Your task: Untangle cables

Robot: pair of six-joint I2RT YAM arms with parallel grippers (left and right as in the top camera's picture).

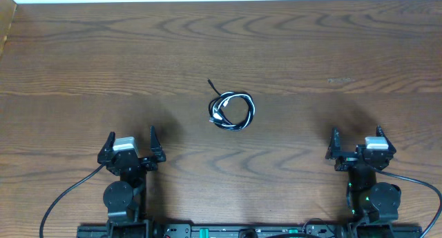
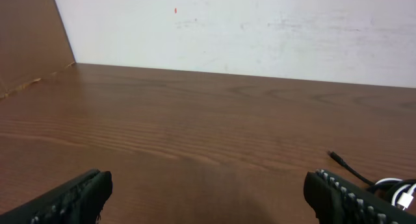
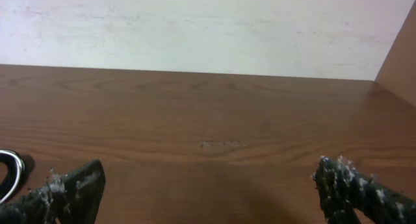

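A black cable and a white cable [image 1: 231,110] lie coiled together in one small tangle at the middle of the wooden table. A black plug end [image 1: 210,83] sticks out up and to the left. The tangle's edge shows at the lower right of the left wrist view [image 2: 390,183] and at the left edge of the right wrist view [image 3: 10,169]. My left gripper [image 1: 131,140] is open and empty near the front left. My right gripper [image 1: 357,136] is open and empty near the front right. Both are well apart from the cables.
The wooden table [image 1: 103,58] runs back to a white wall [image 2: 260,29]. A brown board stands at the left edge [image 2: 26,42] and another at the right edge [image 3: 400,55]. A faint scuff marks the table at right [image 1: 340,80].
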